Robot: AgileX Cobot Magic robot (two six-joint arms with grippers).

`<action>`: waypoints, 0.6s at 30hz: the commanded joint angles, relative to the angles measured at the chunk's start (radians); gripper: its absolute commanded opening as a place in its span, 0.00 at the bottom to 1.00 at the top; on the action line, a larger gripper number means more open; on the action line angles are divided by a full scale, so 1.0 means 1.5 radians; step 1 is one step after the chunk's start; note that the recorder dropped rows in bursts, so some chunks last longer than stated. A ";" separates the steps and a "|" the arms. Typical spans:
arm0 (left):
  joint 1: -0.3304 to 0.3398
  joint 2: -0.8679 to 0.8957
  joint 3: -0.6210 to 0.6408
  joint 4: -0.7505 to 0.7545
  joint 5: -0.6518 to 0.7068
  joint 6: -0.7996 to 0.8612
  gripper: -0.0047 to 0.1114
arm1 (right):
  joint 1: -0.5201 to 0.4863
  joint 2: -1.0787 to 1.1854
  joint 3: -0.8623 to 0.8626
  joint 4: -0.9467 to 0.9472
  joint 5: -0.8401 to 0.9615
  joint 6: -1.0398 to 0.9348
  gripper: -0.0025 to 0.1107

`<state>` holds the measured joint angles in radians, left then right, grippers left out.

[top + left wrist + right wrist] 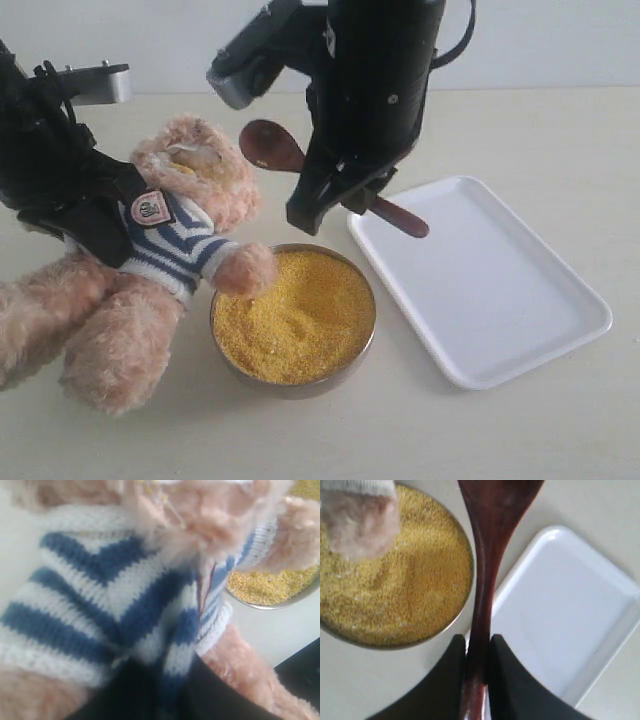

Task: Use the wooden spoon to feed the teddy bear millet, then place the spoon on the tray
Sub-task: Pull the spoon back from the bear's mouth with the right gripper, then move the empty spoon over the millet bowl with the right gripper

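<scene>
The teddy bear [170,240] leans back at the left, one paw hanging over the millet [295,315] in the metal bowl [300,385]. My left gripper [95,225] is shut on the front of its striped shirt [100,605]. My right gripper [330,205] is shut on the handle of the wooden spoon [272,146]. The spoon is held in the air, its round bowl just right of the bear's face, where a few yellow grains cling. The white tray [500,290] lies to the right of the bowl. In the right wrist view the spoon [487,570] runs between bowl and tray [560,610].
The beige table [520,430] stretches around the bowl and tray. The right arm's black body [380,70] hangs over the middle, above the bowl's far edge.
</scene>
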<state>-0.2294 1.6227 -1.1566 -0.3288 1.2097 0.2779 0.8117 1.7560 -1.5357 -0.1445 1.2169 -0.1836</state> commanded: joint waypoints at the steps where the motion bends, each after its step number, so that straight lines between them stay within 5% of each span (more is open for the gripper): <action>1: 0.001 -0.007 -0.002 0.000 -0.004 0.000 0.07 | -0.003 -0.012 0.073 0.002 0.003 0.011 0.02; 18: 0.008 -0.007 -0.002 0.009 -0.032 0.000 0.07 | -0.003 -0.046 0.247 0.003 -0.005 0.038 0.02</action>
<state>-0.2275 1.6227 -1.1566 -0.3120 1.1811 0.2779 0.8102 1.7004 -1.1804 -0.1426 1.2183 -0.1301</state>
